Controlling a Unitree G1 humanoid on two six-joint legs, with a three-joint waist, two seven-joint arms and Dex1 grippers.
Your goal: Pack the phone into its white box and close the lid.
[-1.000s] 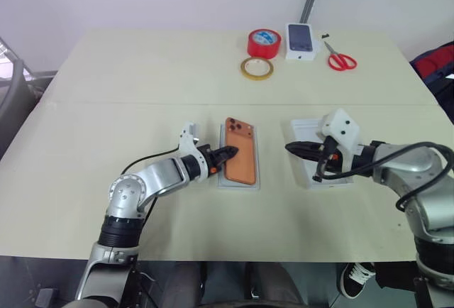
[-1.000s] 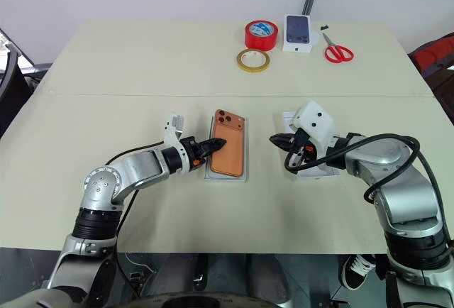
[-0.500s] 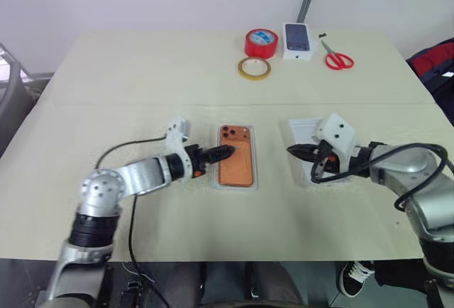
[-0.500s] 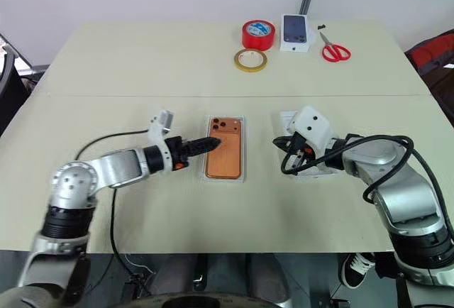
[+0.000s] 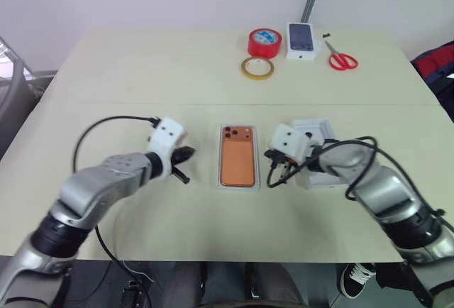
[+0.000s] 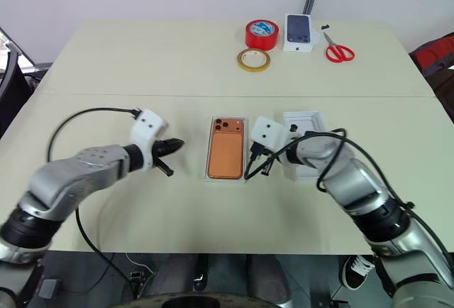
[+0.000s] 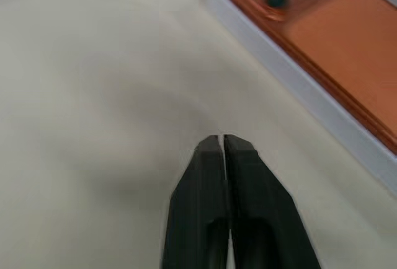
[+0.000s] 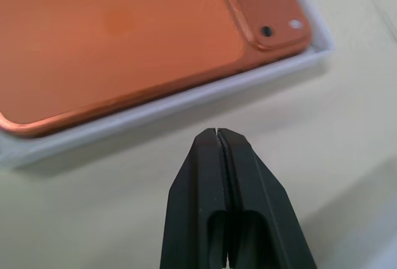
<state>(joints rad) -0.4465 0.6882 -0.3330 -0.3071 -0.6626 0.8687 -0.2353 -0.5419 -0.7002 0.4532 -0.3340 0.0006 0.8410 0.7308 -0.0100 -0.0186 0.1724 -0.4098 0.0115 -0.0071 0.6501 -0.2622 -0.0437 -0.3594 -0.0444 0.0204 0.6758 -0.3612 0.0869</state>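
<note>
Phone lies flat, back up, inside the box at mid table, lenses at the far end. Sits square in the tray, white rim showing on all sides.

L gripper fingers pressed together, holding nothing. It hangs over bare table to the left of the box, apart from it, tips pointing toward the box. In L wrist view the box rim and the phone's lens corner sit ahead of the tips with a gap of table between.

R gripper also pinched closed, empty. It's just beside the box's right long side; R wrist view shows the tips close to the rim but I can't tell if touching. Tips aim at the box from the right.

Lid lies on the table right of the box, partly hidden behind the R arm, inner face up. Not on the box.

Far edge of table: red tape roll, a thinner tan tape ring in front of it, small white box w/ a dark phone pic right of the red roll, red-handled scissors right of that. All well apart from the grippers.
</note>
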